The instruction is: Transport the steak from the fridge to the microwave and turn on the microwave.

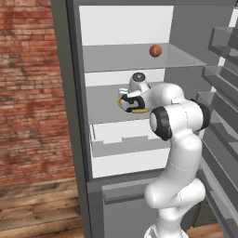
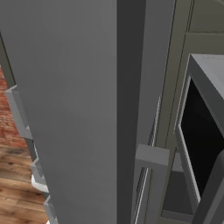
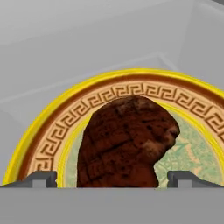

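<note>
you're looking into the open fridge (image 1: 74, 116) from the left base view: an orange-brown ball (image 1: 155, 50) sits on the upper shelf, and on the shelf below it the gripper (image 1: 126, 103) reaches over a yellow-rimmed plate (image 1: 139, 110). in the hand view, that plate (image 3: 48, 144), with its patterned brown band, holds the steak (image 3: 124, 144), which sits on it between your two fingertips (image 3: 41, 179). the jaws stand wide, one each side of the meat, not visibly touching it. on the right, the right base view shows the microwave (image 2: 199, 140) beside the fridge wall.
</note>
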